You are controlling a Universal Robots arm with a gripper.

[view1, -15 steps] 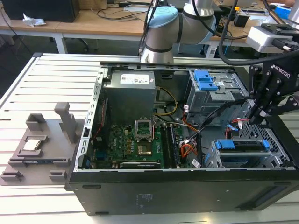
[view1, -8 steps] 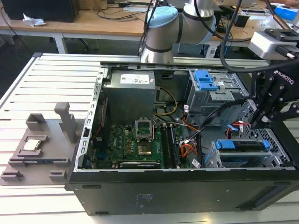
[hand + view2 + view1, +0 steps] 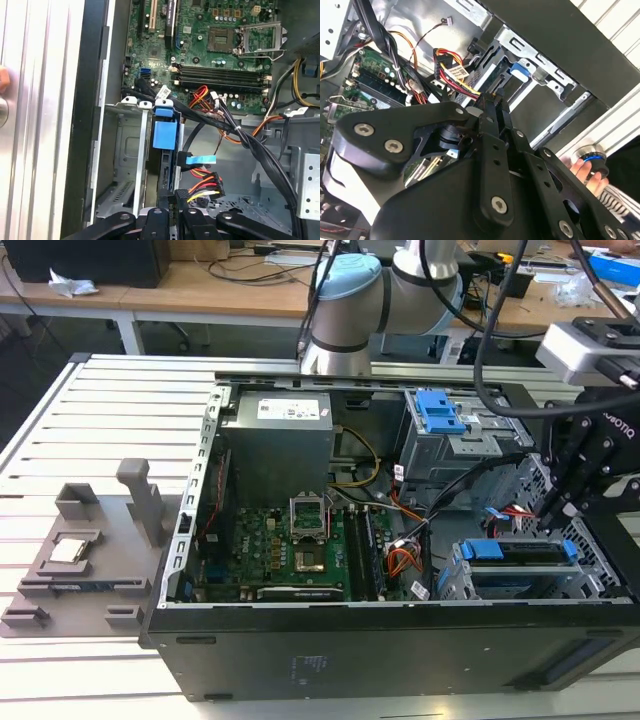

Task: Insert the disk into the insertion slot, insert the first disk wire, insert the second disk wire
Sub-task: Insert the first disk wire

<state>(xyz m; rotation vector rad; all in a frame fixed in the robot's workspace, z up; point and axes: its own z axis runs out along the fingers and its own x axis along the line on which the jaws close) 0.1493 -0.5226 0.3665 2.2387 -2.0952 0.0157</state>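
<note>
The disk sits in the insertion slot at the case's front corner on the exterior view's right, its blue carrier showing at the bay mouth. My gripper hangs over the disk's back end. In both wrist views its fingers are drawn together on a black plug with red, yellow and black wires, right at the disk's edge. A second cable with a blue tab is plugged into the disk just beside it. In the second wrist view the blue carrier shows inside the cage.
Thick black cable bundles cross the case between the motherboard and the cage. A grey cage with a blue latch stands behind. A person's hand rests on a button outside the case. A grey fixture plate lies on the slatted table.
</note>
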